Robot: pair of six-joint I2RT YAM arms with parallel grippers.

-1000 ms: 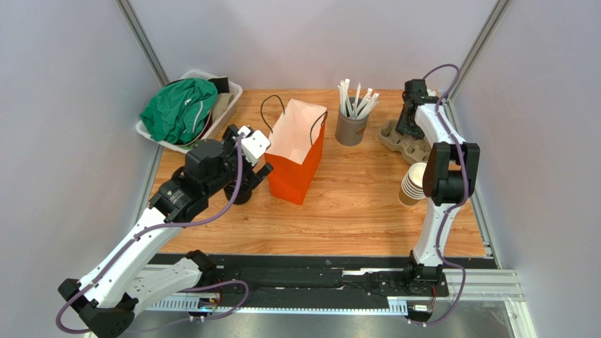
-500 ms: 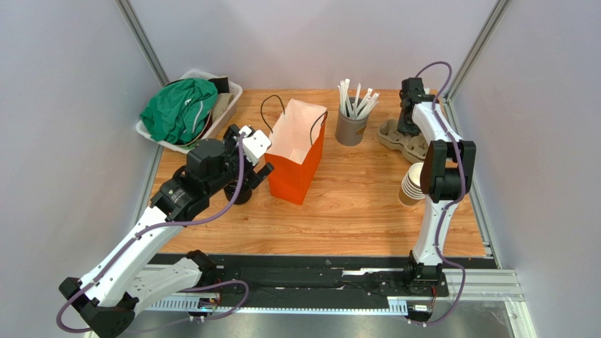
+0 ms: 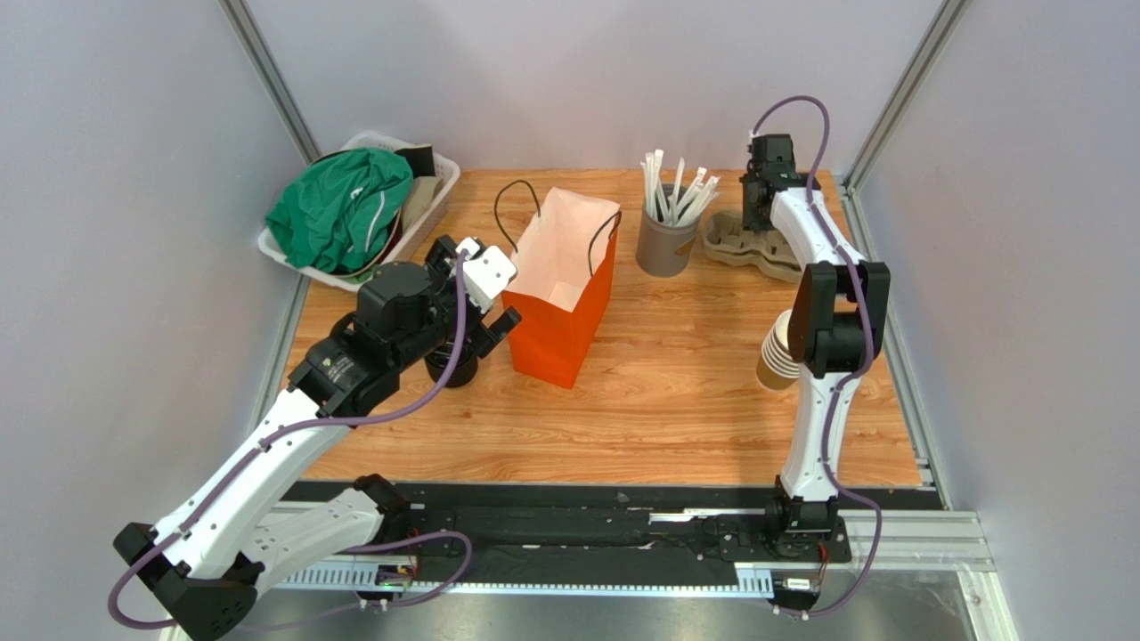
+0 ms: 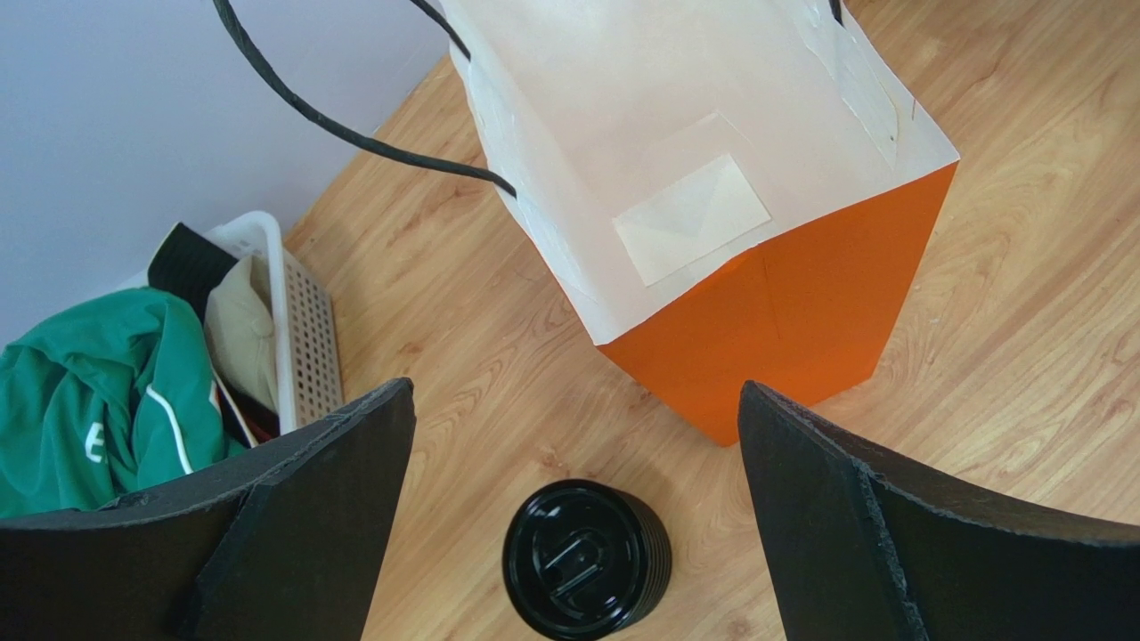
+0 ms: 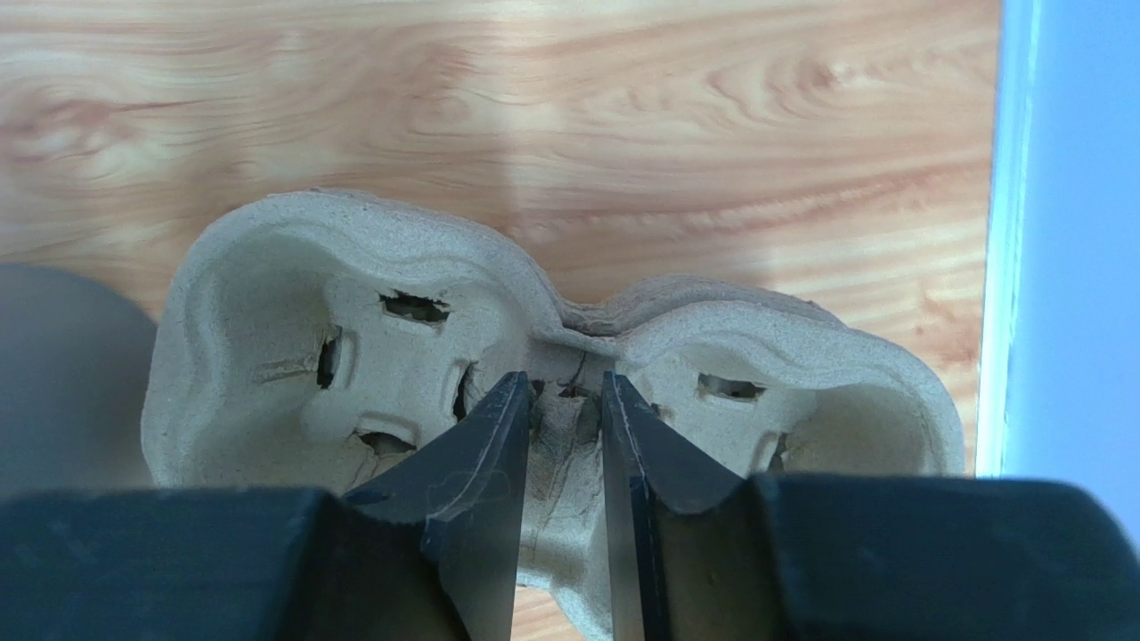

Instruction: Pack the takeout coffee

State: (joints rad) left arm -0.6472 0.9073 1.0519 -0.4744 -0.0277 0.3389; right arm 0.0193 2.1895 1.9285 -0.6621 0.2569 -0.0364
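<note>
While left gripper hangs wide open above the stack of round black coffee cup lids, bottom centre of left wrist view near the orange paper bag, right gripper pinches the middle ridge of the beige moulded-pulp cup carrier.

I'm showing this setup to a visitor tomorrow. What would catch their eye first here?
The bright orange paper bag standing open in the middle of the table stands out most, with the left gripper open above a stack of black cup lids beside it. Next comes the green cloth heaped in the white basket at the far left corner. At the far right, the right gripper pinches the centre of a cardboard cup carrier.
</note>
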